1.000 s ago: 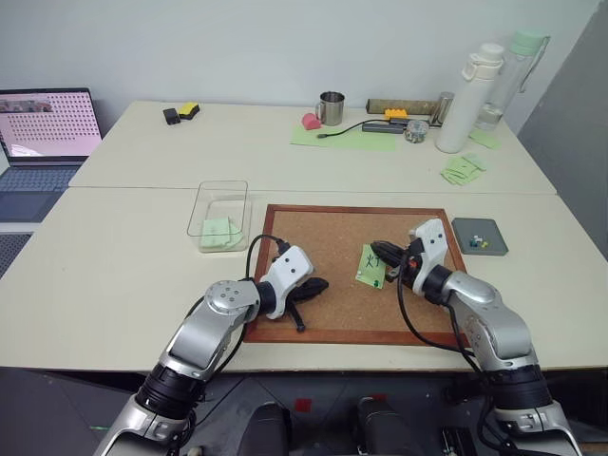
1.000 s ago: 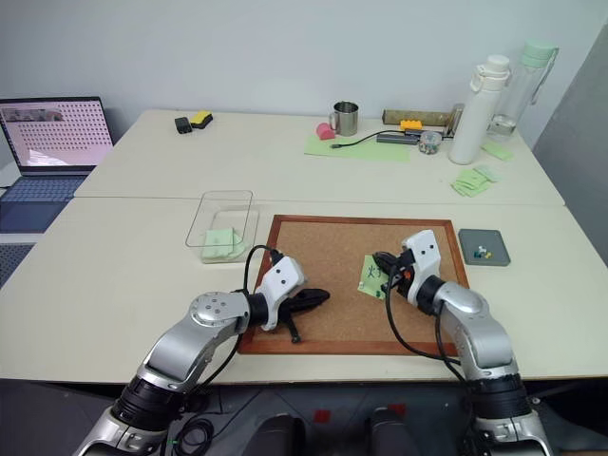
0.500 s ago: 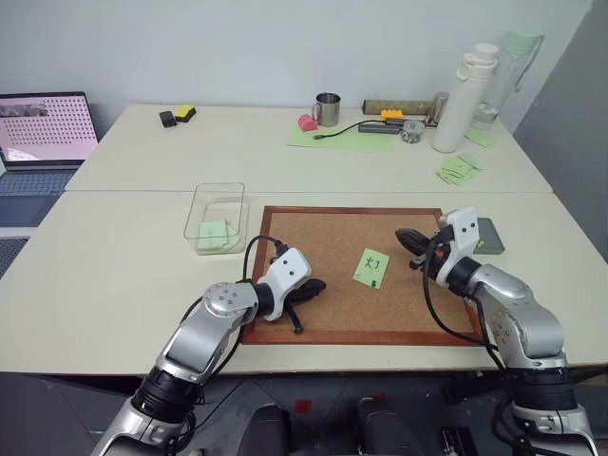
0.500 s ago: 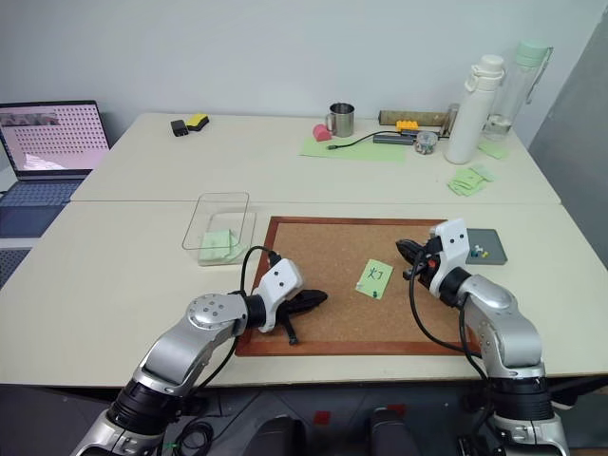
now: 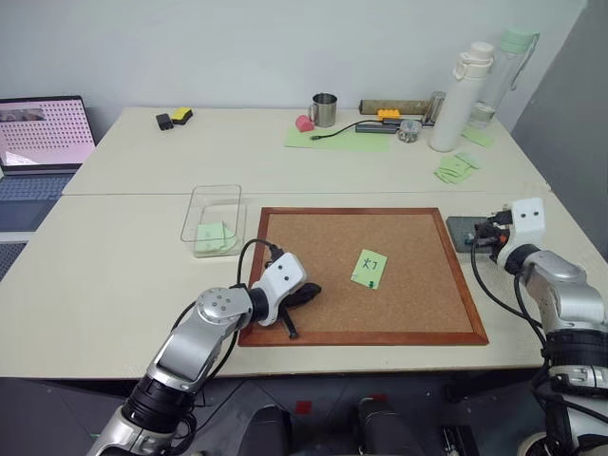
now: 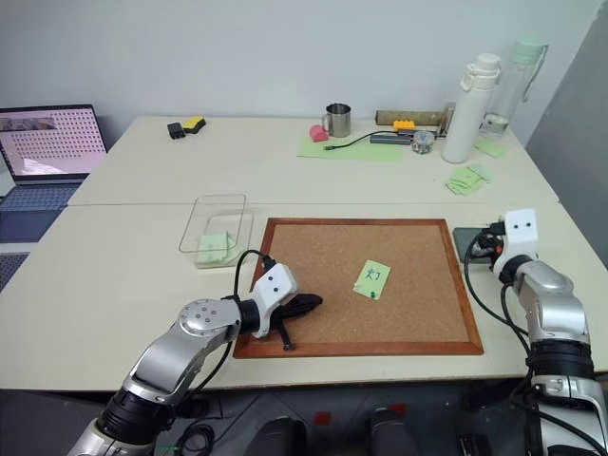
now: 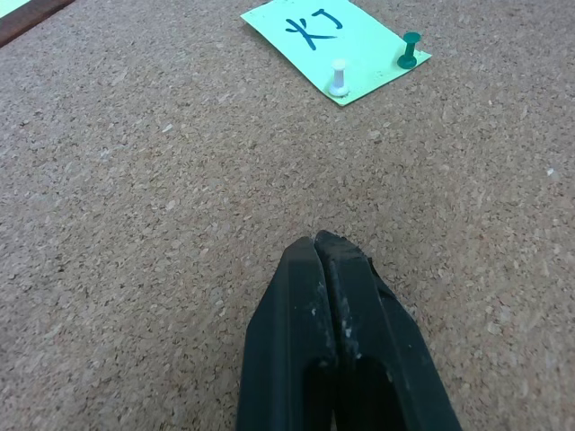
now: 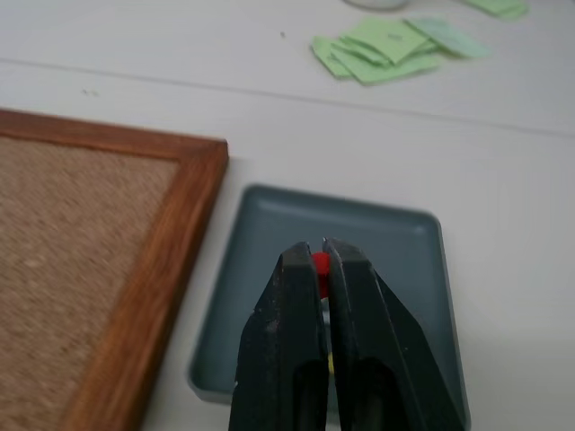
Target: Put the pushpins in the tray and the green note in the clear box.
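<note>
On the right side of the table, just beyond the wood frame of the large brown corkboard (image 5: pixel 361 266), we see the right gripper (image 8: pixel 320 262) above the small dark-grey square tray (image 8: pixel 269 233). Its two black fingers are pressed together on a red pushpin (image 8: pixel 319 263) — only the red head shows between the tips. In the head view this gripper (image 5: pixel 486 234) is over the same tray (image 5: pixel 460 228), which lies on the table just beside the board's right edge.

The light green square sticky note with black handwritten marks (image 5: pixel 370 268) lies on the cork, a little right of the board's middle. Two pins hold it at one edge: a white pushpin (image 7: pixel 339 77) and a green pushpin (image 7: pixel 410 49), both standing upright in the paper.

The left gripper (image 7: pixel 322 247) is over the bare cork near the board's lower left part, well apart from the note. Its fingers are fully closed and hold nothing.

The transparent rectangular plastic box (image 5: pixel 213 195) stands on the table just left of the board — inside it lie some green notes (image 5: pixel 211 234).
</note>
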Motion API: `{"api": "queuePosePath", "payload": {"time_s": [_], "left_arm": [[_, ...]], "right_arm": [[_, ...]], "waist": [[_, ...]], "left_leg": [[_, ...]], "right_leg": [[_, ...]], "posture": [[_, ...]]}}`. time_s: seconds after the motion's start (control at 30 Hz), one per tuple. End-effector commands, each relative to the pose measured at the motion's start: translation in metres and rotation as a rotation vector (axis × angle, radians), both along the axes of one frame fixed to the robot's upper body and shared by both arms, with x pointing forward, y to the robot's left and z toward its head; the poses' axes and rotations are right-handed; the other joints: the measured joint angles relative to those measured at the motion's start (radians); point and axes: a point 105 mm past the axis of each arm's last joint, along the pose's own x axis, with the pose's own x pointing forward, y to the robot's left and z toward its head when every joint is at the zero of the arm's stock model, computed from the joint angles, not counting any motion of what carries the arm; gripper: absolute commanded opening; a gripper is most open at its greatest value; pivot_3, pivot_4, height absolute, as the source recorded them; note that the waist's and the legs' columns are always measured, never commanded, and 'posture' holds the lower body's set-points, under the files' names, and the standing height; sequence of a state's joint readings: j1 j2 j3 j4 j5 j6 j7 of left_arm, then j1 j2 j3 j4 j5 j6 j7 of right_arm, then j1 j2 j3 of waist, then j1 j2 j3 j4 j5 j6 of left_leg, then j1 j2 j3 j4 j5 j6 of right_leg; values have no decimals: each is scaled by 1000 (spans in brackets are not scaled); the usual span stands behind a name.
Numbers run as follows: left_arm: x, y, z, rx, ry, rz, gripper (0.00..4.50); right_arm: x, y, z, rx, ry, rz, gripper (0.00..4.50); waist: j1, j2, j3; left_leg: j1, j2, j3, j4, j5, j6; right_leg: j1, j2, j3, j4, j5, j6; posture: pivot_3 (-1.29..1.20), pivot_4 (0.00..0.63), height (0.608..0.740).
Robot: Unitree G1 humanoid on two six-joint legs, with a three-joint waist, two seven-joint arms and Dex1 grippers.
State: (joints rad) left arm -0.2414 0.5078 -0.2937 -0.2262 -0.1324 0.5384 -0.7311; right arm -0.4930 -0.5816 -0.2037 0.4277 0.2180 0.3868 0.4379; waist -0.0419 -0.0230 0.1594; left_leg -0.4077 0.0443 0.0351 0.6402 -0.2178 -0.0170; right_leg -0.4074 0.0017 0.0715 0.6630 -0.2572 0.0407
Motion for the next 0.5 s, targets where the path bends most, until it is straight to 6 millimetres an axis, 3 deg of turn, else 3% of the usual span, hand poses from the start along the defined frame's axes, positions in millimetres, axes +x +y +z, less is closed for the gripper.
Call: {"api": "queuePosePath", "payload": {"time_s": [0.03,0.23,0.5], "left_arm": [[-11,11,-28,63,118,29,0],[-12,14,-28,66,120,38,0],[-13,12,-28,62,122,37,0]], "right_arm": [[12,3,24,13,-85,32,584],[18,1,27,10,-98,35,1743],[18,-2,35,-2,-124,59,1743]], "waist": [[-2,0,0],[-3,0,0],[-11,0,0]], "left_leg": [[0,0,0,0,0,0],[1,0,-1,0,0,0],[2,0,-1,-1,0,0]], "right_leg": [[0,0,0,0,0,0],[1,0,-1,0,0,0],[1,0,0,0,0,0]], "posture": [[0,150,740],[0,150,740],[0,150,740]]}}
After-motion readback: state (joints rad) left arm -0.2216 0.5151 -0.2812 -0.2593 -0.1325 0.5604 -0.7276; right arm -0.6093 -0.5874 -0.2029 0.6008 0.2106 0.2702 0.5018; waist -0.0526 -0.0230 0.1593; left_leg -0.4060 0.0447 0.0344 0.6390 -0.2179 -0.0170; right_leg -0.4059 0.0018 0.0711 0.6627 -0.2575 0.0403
